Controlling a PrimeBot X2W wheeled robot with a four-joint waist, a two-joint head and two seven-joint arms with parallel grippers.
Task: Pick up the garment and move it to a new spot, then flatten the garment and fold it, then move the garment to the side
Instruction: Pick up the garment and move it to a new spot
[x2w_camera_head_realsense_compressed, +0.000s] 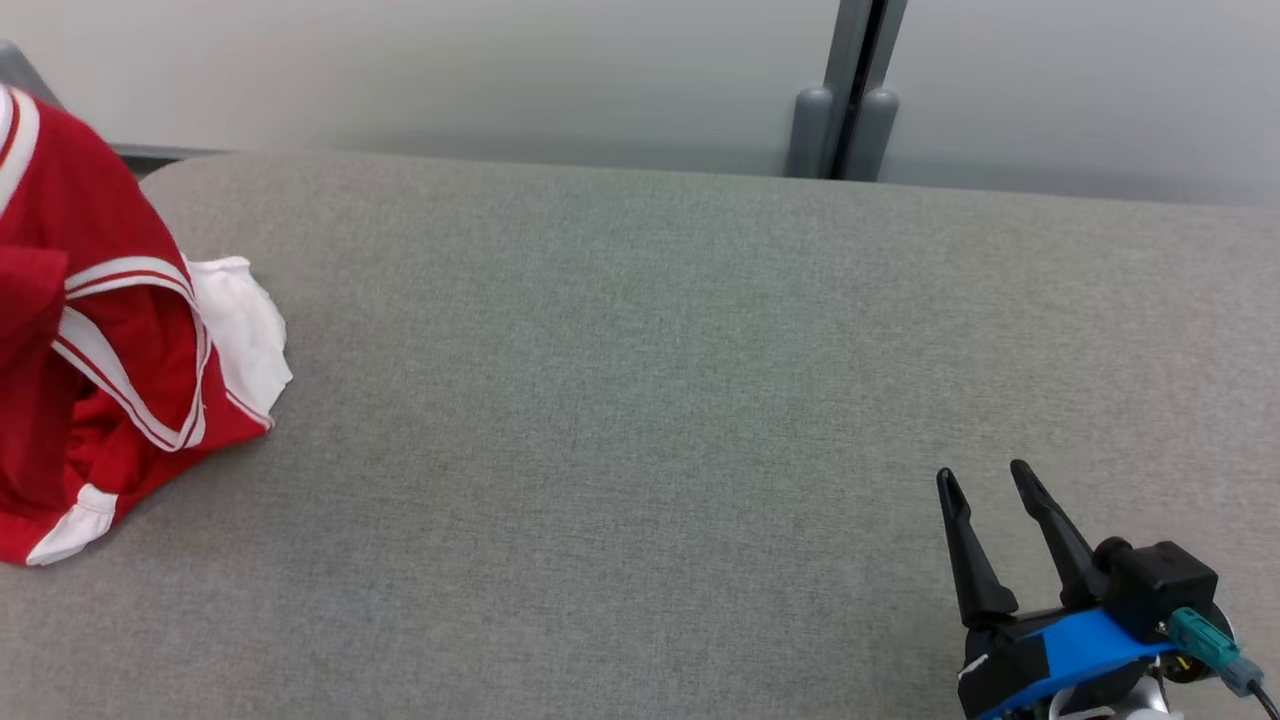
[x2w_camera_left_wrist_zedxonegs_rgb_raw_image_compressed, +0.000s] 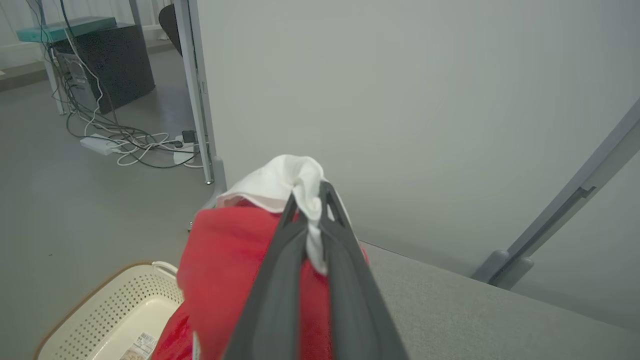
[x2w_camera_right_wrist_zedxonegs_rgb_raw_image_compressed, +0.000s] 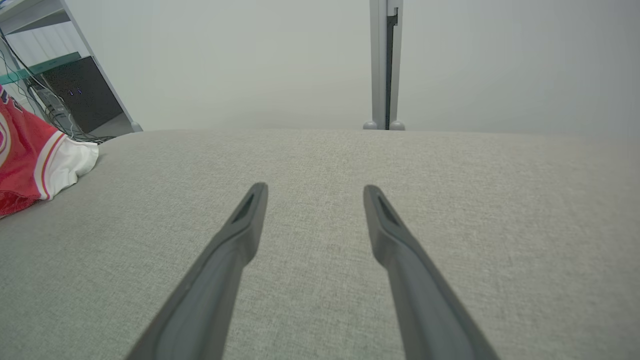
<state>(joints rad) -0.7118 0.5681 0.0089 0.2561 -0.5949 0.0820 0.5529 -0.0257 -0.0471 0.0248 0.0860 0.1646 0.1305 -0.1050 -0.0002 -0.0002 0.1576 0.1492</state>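
Where the red garment with white trim sat bunched at the left end of the grey table, partly resting on the surface, my left gripper was pinching a white fold of it, the cloth squeezed between the two dark fingers. Beyond the table's edge a pale perforated basket stood on the floor. My right gripper hovered well apart over the table's near right, fingers spread, holding nothing.
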